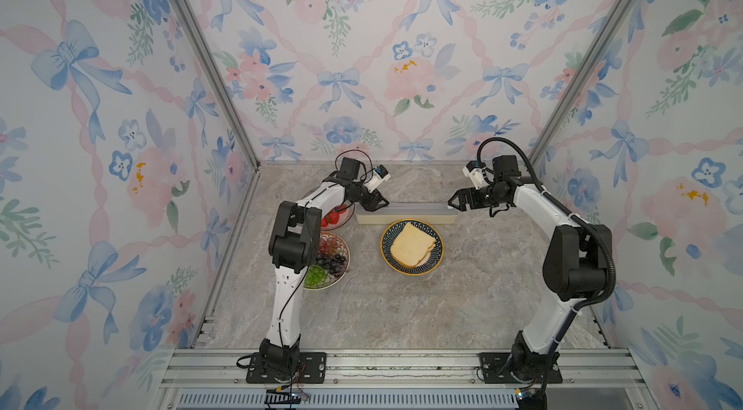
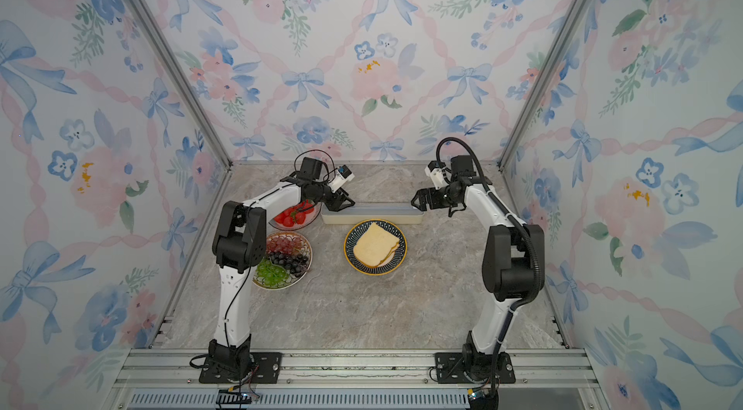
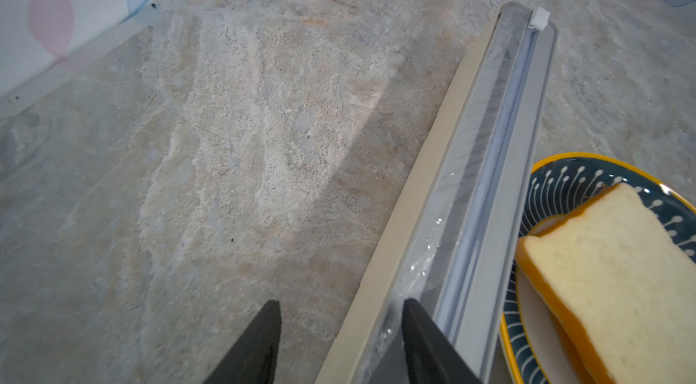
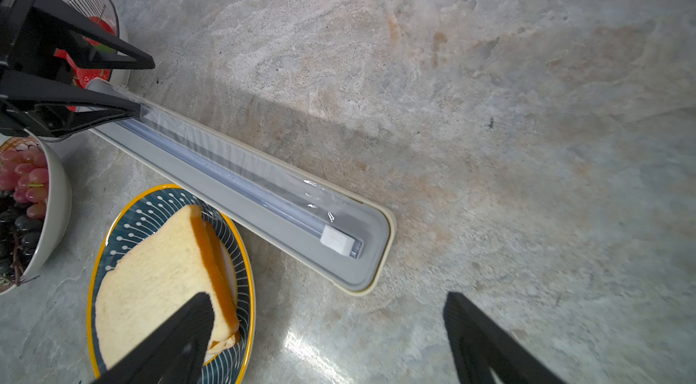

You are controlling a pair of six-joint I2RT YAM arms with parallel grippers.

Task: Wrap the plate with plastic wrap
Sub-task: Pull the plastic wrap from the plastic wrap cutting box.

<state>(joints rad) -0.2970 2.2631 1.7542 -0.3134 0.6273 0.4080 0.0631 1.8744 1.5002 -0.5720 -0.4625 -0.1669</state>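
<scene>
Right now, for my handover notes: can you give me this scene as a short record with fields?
plate: holds bread, uncovered
wrap box: behind plate, film lying along its top
left gripper: half open, astride the box's back edge at one end
right gripper: open, empty, by the other end
side dishes: strawberries, grapes

The near strip of the table [image 1: 402, 315] lies bare — wide passage for either arm. Across the far middle the long box [image 1: 406, 217] bars the way, the plate [image 1: 384, 245] of bread [image 1: 412, 249] just beside its near side. 2 fruit dishes, the strawberry dish [image 1: 346, 219] and the grape dish [image 1: 347, 257], crowd the left arm's side. Right of the plate, open table.
</scene>
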